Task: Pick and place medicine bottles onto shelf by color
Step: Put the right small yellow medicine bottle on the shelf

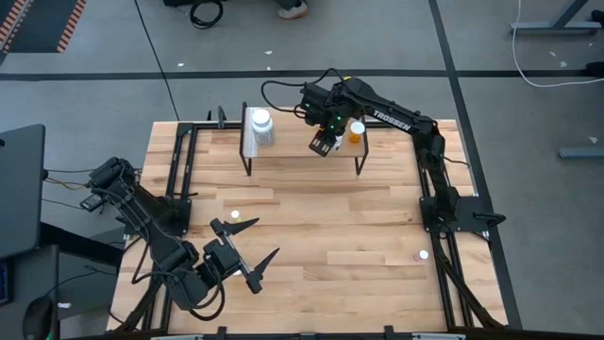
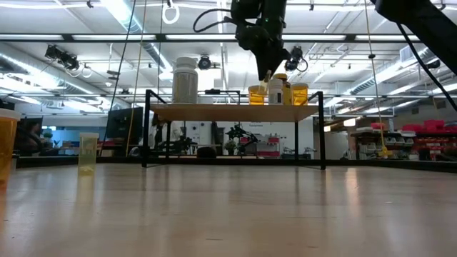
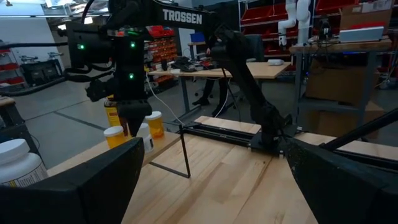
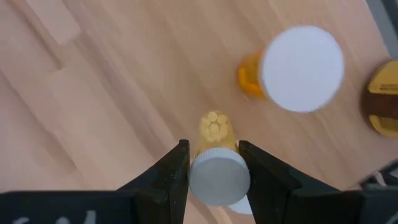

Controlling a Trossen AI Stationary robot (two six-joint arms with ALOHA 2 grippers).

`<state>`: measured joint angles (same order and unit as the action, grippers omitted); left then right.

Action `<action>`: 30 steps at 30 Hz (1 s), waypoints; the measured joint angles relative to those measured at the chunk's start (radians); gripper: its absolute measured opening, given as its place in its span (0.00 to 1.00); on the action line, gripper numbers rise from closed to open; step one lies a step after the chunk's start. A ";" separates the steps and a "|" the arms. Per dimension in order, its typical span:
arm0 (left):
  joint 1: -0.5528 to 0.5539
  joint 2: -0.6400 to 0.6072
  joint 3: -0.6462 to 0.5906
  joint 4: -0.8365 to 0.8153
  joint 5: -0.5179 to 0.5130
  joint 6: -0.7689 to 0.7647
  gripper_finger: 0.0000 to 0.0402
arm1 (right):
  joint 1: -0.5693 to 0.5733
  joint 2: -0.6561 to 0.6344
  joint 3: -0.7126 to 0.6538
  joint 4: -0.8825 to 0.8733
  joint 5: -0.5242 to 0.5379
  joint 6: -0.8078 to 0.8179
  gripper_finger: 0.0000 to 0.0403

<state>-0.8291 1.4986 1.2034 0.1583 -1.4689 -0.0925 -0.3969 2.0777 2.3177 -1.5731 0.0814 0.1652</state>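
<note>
A small clear bottle (image 4: pixel 216 163) with yellow contents is clamped by its white cap in the part-closed right end effector (image 4: pixel 214 163) over the shelf (image 1: pixel 293 151), and the neighbouring orange bottle (image 4: pixel 292 70) could be knocked over if it is lowered off-line, while the left end effector (image 1: pixel 247 251) waits wide open and empty over the desk (image 1: pixel 321 236).

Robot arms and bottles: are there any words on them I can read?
"TROSSEN": white letters on the right arm, readable in the left wrist view.
"TROSSEN": again on that arm in the high view, small but legible.
Dark amber bottle: its label has print, too blurred to read.
Large white bottle: no readable label.
Nothing else can be read.
</note>
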 joint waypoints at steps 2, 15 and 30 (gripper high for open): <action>0.000 0.000 0.000 0.000 0.000 0.000 1.00 | 0.000 0.000 0.000 0.002 0.031 0.005 0.35; 0.000 0.000 0.000 0.000 0.000 0.000 1.00 | -0.003 0.000 0.000 0.002 0.031 0.033 0.35; 0.000 0.000 0.000 0.000 0.000 -0.001 1.00 | -0.003 -0.001 -0.006 0.003 -0.034 0.025 0.35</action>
<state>-0.8291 1.4986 1.2034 0.1581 -1.4689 -0.0933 -0.3996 2.0771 2.3121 -1.5701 0.0474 0.1905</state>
